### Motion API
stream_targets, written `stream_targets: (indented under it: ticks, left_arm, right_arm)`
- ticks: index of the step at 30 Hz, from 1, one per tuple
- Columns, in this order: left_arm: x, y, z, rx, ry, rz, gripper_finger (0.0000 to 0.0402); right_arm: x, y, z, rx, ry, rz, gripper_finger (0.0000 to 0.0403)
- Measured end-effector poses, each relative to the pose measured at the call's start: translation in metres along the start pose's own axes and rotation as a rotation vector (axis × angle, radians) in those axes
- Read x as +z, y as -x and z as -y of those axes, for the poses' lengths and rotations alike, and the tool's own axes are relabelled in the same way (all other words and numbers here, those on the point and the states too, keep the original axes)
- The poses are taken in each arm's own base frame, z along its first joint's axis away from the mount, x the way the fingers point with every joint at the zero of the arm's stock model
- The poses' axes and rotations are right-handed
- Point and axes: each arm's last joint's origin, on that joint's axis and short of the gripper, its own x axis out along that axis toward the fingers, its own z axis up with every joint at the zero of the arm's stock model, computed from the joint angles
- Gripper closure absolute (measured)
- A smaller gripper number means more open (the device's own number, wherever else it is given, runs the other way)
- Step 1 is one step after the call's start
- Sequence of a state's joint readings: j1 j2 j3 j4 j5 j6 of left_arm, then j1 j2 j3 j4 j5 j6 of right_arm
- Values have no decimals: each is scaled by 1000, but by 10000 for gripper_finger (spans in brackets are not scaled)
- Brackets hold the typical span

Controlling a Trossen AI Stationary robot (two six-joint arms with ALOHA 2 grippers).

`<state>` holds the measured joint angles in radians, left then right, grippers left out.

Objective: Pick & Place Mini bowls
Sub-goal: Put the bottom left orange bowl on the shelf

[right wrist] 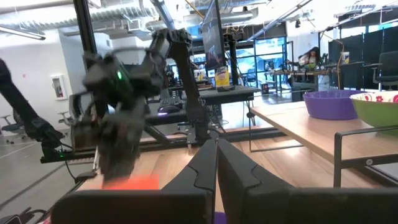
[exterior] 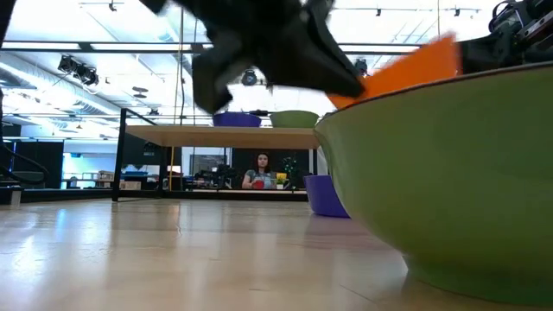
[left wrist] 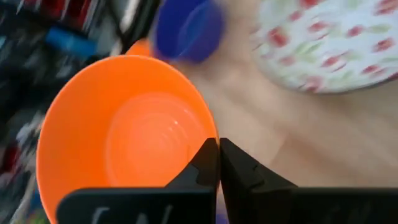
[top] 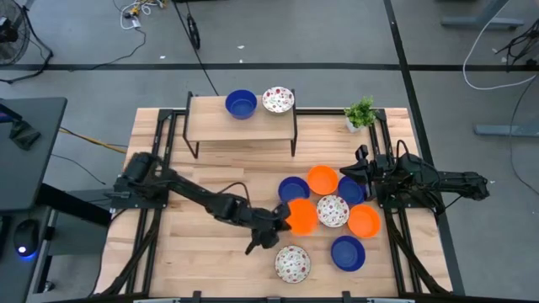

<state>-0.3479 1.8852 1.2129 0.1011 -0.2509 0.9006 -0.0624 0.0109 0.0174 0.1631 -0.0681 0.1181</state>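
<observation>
the left hand is pinched shut on the rim of an orange bowl, just beside the speckled bowl in the cluster of bowls. the right hand, fingers closed and empty, waits beyond that speckled bowl, near the surface's edge.

My left gripper sits at the near-middle of the table, pinched onto the left rim of a mini bowl in the cluster. Right of it lies a speckled bowl, another bowl beyond that. Nearer the front edge lie two more. My right gripper waits at the cluster's right. On the shelf behind stand two bowls; the potted plant stands to its right.
</observation>
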Motion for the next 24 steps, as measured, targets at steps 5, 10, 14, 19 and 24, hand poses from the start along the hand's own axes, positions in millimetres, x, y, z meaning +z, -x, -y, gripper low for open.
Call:
stream_targets:
  ticks: [5, 10, 14, 19, 24]
  left_arm:
    - [-1, 50, -28, 142, 224, -208, 394]
    - [-17, 109, -53, 275, 462, -379, 397]
    - [-40, 157, -72, 360, 672, -468, 396]
    - [-84, 201, -92, 415, 955, -560, 397]
    - [-131, 220, -103, 354, 1177, -673, 397]
  right_arm:
    - [0, 0, 0, 0, 0, 0, 385]
    - [0, 0, 0, 0, 0, 0, 385]
    - [0, 0, 0, 0, 0, 0, 385]
    - [0, 0, 0, 0, 0, 0, 385]
    - [0, 0, 0, 0, 0, 0, 385]
